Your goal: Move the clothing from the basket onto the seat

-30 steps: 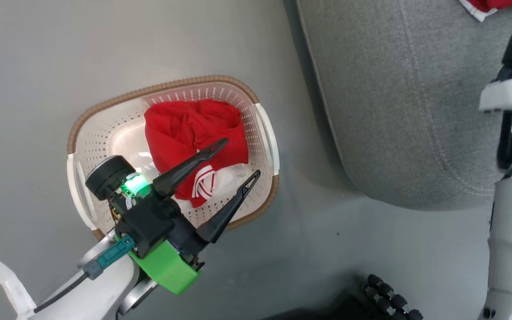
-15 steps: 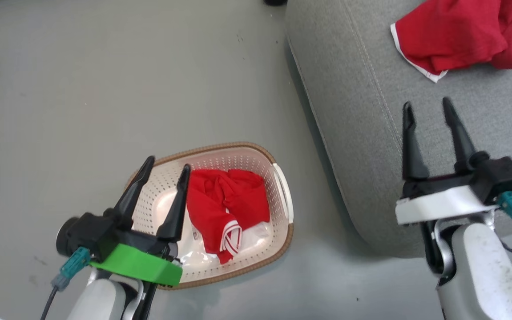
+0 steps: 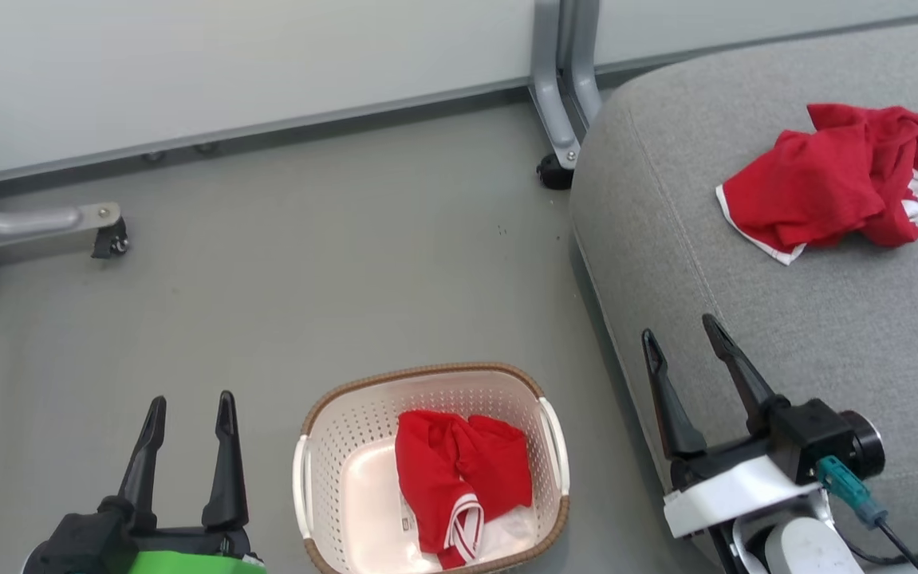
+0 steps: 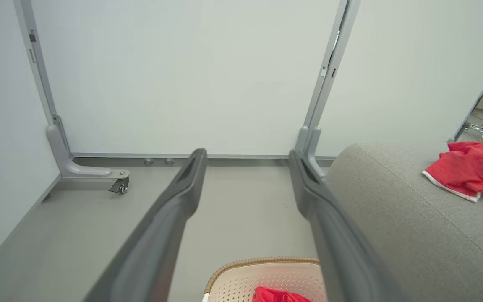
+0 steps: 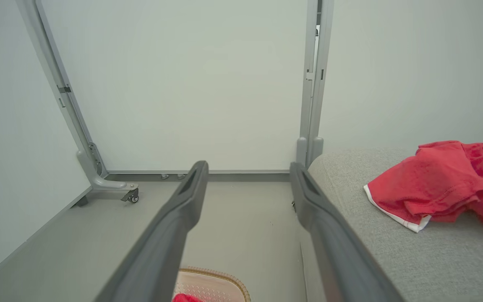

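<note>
The cream basket (image 3: 427,373) with a brown rim sits on the grey floor, and a crumpled red piece of clothing (image 3: 459,470) with striped trim lies in its right half. My left gripper (image 3: 191,399) stands open and empty to the left of the basket. My right gripper (image 3: 679,327) is open and empty over the front-left edge of the light-grey seat (image 3: 786,335). A second red garment (image 3: 833,183) with white trim lies on the seat's far right. The left wrist view looks past the open left gripper (image 4: 246,153) at the basket rim (image 4: 262,262).
White partition panels close off the back. Their grey metal feet with casters stand on the floor at the far left (image 3: 112,239) and beside the seat's back corner (image 3: 554,171). Bare grey floor lies between basket and wall.
The head camera has tilted up, so the whole picture shifted. My left gripper has drawn back from over the basket to its left side, still empty. The clothing in the basket lies as before.
</note>
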Available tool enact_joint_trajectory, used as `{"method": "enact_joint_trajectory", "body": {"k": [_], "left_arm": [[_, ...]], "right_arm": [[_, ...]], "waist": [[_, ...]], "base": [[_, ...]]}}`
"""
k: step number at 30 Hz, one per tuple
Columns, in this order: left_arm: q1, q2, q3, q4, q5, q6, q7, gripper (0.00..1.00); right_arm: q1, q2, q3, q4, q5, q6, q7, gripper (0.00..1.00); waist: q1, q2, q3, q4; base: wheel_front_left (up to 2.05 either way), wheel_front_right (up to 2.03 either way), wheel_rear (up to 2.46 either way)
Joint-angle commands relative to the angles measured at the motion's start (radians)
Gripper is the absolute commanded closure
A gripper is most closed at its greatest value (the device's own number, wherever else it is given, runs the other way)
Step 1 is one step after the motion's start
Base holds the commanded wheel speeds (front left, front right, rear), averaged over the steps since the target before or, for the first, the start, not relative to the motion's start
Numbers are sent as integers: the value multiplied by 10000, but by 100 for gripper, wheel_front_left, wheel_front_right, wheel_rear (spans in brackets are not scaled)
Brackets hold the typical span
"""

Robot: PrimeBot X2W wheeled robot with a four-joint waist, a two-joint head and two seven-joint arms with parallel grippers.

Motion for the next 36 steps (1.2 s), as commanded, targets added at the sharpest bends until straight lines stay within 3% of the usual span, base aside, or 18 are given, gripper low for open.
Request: {"method": "enact_joint_trajectory", "body": {"k": [1, 11, 36], "left_arm": [[320, -4, 47, -158, -26, -43, -2, 0], [1287, -67, 353, -446, 692, -47, -2, 0], [1510, -69, 204, -51, 822, -48, -3, 0]], "right_arm": [[357, -37, -45, -89, -86, -14, -33, 0], [1539, -32, -117, -400, 183, -14, -35, 0], [1721, -34, -119, -337, 110, -14, -35, 0]], "waist": [[1, -1, -793, 595], [1, -1, -1163, 589], [1, -1, -1518, 283]], "base": [[0, 0, 0], [0, 0, 0], [0, 0, 0]]}}
